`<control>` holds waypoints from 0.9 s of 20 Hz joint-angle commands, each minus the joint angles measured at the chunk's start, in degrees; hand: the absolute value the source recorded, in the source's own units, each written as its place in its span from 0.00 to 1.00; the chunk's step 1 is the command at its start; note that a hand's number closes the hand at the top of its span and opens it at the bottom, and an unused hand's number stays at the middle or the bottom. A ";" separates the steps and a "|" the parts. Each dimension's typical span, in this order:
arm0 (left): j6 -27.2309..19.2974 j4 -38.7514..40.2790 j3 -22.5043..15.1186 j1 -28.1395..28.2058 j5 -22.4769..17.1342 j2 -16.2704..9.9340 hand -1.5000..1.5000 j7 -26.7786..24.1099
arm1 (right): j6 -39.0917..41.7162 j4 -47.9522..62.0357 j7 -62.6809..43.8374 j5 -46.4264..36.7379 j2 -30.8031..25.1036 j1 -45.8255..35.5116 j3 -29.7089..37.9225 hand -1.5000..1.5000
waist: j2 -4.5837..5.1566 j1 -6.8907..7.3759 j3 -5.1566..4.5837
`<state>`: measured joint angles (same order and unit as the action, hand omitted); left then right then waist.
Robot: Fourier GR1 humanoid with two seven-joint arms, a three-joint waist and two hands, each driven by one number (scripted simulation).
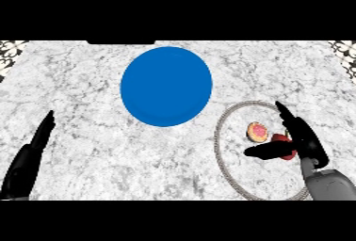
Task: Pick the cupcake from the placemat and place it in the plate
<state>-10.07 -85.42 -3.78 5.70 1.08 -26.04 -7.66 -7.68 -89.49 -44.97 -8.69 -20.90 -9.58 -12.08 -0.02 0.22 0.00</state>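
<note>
1. Marble counter (pixel 83 155): the grey-veined top carries everything. A dark slot sits at its far edge and patterned tiling shows at both far corners.

2. Blue plate (pixel 166 86): it lies flat toward the far edge, a little left of the counter's middle, with nothing on it. As the task's goal, it is well apart from the placemat, so the cupcake must be carried up and to the left to reach it.

3. Placemat (pixel 224 123): a round mat in the same marble tone as the counter, told apart only by its beaded rim. It lies toward the near right corner, and its right side is hidden by the right arm.

4. Right hand (pixel 300 137): it enters from the near right corner and rests over the placemat. The fingers point toward the far edge and the thumb reaches left, so the hand is spread, not closed. The cupcake sits in the gap between thumb and fingers, which reads as the stance just before closing on it.

5. Left hand (pixel 31 150): near the left edge, open with straight fingers, at rest and taking no part.

6. Cupcake (pixel 258 131): a small cake with pink top and tan rim, tilted, on the placemat just left of the right hand's fingers. A red part shows beside it, partly hidden by the thumb; what it is cannot be told. The cupcake is not yet lifted.
</note>
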 commanded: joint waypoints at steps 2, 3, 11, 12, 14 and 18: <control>1.73 -0.82 2.54 1.08 2.69 2.36 0.50 -0.12 | 1.00 -0.52 -2.89 -4.61 4.43 -1.05 0.65 0.00 | -0.01 -0.05 -0.01; 3.41 -2.71 3.88 1.95 0.75 0.81 0.50 0.38 | -1.27 -0.98 0.16 -5.79 5.94 1.95 -1.19 0.00 | -0.03 -0.04 0.00; 3.31 -3.94 3.76 -1.19 5.36 4.86 0.50 5.86 | 2.67 9.07 11.09 -4.41 7.07 -1.53 5.54 1.00 | -0.01 -0.08 0.01; 4.07 1.36 5.32 -0.62 4.83 5.88 0.50 -1.58 | 1.36 7.48 12.48 -5.71 7.98 0.81 5.00 1.00 | -0.01 -0.16 -0.01; 5.11 -9.12 4.50 4.78 4.47 4.98 0.50 4.05 | 0.36 10.68 14.41 -7.03 8.64 0.07 5.22 1.00 | -0.05 0.20 0.02; 6.41 -0.87 7.60 -0.96 6.61 5.67 0.50 1.76 | 2.30 7.36 12.40 -9.17 8.64 0.10 5.98 1.00 | -0.01 -0.15 0.00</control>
<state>-4.70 -86.33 2.14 5.84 6.43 -20.90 -6.83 -6.12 -81.61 -32.65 -16.37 -13.24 -10.63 -6.56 -0.36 0.13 -0.40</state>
